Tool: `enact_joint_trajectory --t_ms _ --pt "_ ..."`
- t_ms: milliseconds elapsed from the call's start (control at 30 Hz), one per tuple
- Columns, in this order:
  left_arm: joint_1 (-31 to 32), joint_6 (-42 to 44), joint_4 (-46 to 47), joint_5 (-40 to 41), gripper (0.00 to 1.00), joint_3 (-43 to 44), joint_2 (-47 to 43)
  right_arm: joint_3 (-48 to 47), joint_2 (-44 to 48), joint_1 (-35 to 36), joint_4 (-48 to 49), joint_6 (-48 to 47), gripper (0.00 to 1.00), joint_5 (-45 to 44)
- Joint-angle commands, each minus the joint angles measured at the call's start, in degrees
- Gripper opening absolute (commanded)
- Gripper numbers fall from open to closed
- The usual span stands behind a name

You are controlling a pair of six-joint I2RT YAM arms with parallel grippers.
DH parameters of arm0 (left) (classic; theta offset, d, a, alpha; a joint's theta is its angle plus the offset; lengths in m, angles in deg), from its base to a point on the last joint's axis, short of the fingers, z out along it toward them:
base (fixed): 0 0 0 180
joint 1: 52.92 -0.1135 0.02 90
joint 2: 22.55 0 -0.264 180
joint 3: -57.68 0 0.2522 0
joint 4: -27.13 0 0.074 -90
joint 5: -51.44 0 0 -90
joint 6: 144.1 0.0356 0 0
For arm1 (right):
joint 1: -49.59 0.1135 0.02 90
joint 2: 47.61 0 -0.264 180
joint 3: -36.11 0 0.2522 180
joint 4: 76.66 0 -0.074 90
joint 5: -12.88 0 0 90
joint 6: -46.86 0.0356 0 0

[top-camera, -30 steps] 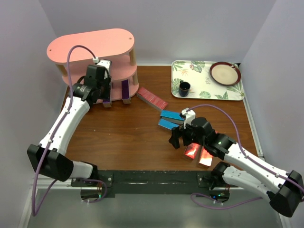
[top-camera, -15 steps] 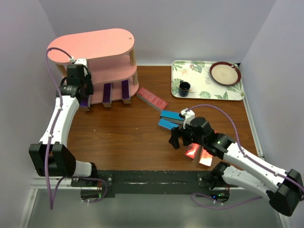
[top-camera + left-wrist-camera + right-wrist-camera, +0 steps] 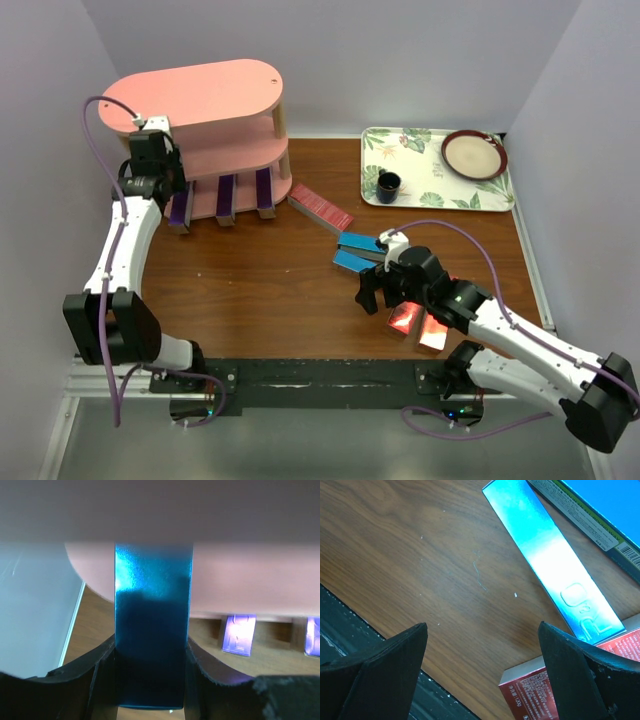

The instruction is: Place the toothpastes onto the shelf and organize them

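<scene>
My left gripper (image 3: 150,152) is at the left end of the pink shelf (image 3: 215,95), level with its middle board. In the left wrist view it (image 3: 152,680) is shut on a metallic blue toothpaste (image 3: 152,625), whose far end reaches under a pink board (image 3: 240,585). Three purple toothpastes (image 3: 180,210) (image 3: 225,200) (image 3: 263,193) stand along the shelf's bottom tier. A red one (image 3: 320,208) and two blue ones (image 3: 362,243) (image 3: 352,262) lie on the table. My right gripper (image 3: 385,290) (image 3: 482,675) hovers open over wood, beside a blue carton (image 3: 555,560) and a red carton (image 3: 545,690).
A floral tray (image 3: 440,190) at the back right holds a dark cup (image 3: 388,184) and a brown-rimmed plate (image 3: 474,153). Two red cartons (image 3: 405,318) (image 3: 433,333) lie under my right arm near the front edge. Walls close in on both sides.
My left arm has swung left from the shelf's front to its left end, carrying the blue toothpaste. This uncovered the leftmost purple carton. The right arm has not moved.
</scene>
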State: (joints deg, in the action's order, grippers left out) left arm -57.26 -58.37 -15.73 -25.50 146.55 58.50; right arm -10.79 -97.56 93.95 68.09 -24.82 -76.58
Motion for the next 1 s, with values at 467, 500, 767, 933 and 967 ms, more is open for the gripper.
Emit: enact_joint_trajectory --t_ms 467,500,767,933,967 --pt "-0.67 1.46 5.55 -0.84 0.55 3.47 0.78 -1.92 -0.76 0.29 0.23 -0.31 0.97 -0.62" --pt "-0.67 1.55 5.63 -0.76 0.58 3.38 0.6 -1.84 -0.85 0.29 0.23 -0.31 0.97 -0.71" --pt "-0.76 1.46 5.64 -0.84 0.71 3.11 -0.72 -2.01 -0.58 0.38 0.14 -0.14 0.97 0.78" --pt "-0.67 0.58 7.03 -0.84 0.73 -0.48 -3.79 -1.75 -0.32 0.29 0.23 0.04 0.97 0.87" --pt "-0.67 0.49 7.56 -0.67 0.73 -1.45 -5.37 -1.75 -0.41 0.29 0.31 0.13 0.97 0.96"
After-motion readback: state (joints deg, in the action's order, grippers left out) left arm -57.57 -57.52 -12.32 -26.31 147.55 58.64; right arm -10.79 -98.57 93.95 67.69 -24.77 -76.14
